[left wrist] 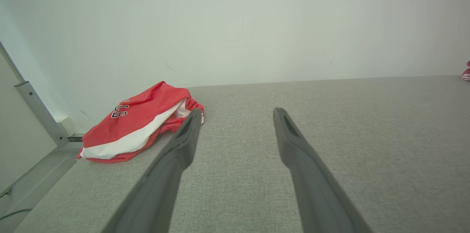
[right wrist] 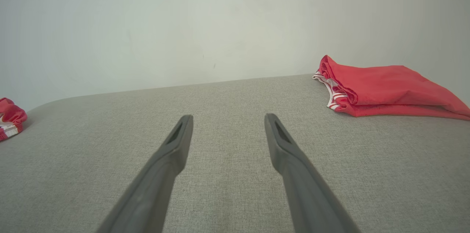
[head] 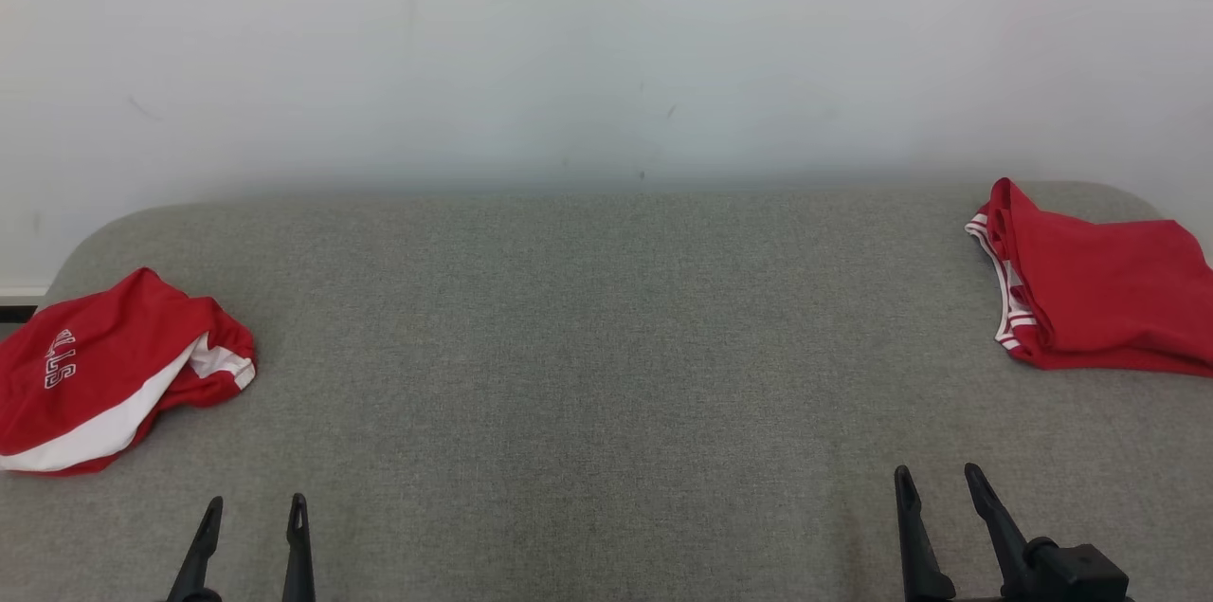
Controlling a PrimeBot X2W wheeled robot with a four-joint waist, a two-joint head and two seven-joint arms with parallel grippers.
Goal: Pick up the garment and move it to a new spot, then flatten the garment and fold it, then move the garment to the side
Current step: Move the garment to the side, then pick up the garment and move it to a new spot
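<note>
Left pincer sits at 7 o'clock in head view, jaws spread wide w/ nothing btwn them. The right pincer at 5 o'clock is in the same state, wide apart and holding nothing. Both hover low over the grey padded table, fingers pointing to 12, touching no cloth as far as we can tell.

Two red items lie on it. At 9 o'clock is the crumpled garment: a bunched heap w/ a white panel showing and partial white lettering on top, cut by the frame edge. It lies near the left pincer but apart from it, toward 10 from the fingertips. At 2–3 o'clock is the folded garment: a flat-ish neat stack, white-striped trim facing 9, by the far right corner and well apart from the right pincer.

Progress, our read: the folded garment looks finished, i.e. flattened, folded and parked at the side. The crumpled garment looks untouched, so for it we judge nothing done yet. Pick-up, move to the open middle, flatten, fold and shift aside all remain. The left pincer is prob the closer one for the first grab.

Containers: none to log. No bin/box/basket, and both pieces lie straight on the table top, nothing inside anything.
</note>
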